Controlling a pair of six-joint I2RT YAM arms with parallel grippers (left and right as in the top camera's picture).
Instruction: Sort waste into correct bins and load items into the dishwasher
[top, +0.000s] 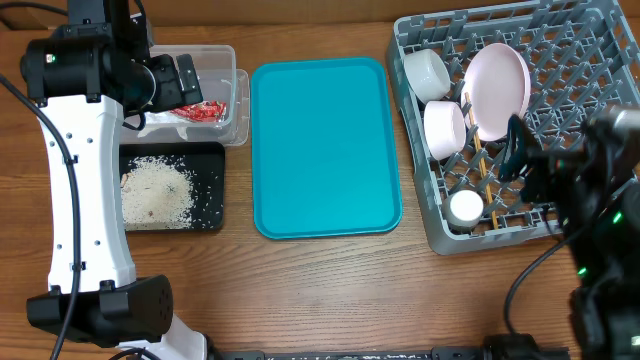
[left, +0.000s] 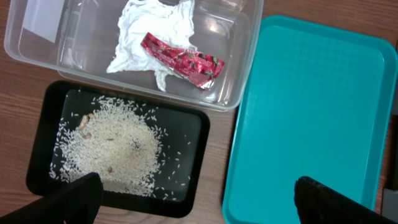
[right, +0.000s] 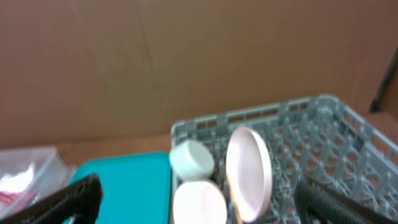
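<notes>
1. Overhead: A clear, round-cornered plastic tub (top: 222, 58) is being shown at the far left, with a shiny crumpled red wrapper (top: 203, 112) lying in it. Just in front of it, whitish rice (top: 155, 190) is being held in a shallow black tray (top: 208, 215). A smooth teal tray (top: 325, 150) is lying in the middle. At the right, a pale pink plate (top: 498, 90) on edge, a bowl (top: 427, 72), a white cup (top: 465, 207) and thin wooden chopsticks (top: 478, 162) are being held in a grey lattice rack (top: 600, 40) with upright pegs.
2. Left wrist: The left gripper (left: 198, 186) is being held with its jaws spread wide over the black tray's near edge. The wrapper and a crumpled white napkin (left: 143, 31) are lying touching in the tub, well beyond the jaws. The rice is lying near one finger. Nothing can be read on the tub's white label (left: 40, 26) or the wrapper.
3. Right wrist: The view is being blurred. The right gripper (right: 199, 190) is being held with its jaws wide apart. The plate and bowl are standing in the rack beyond them.
</notes>
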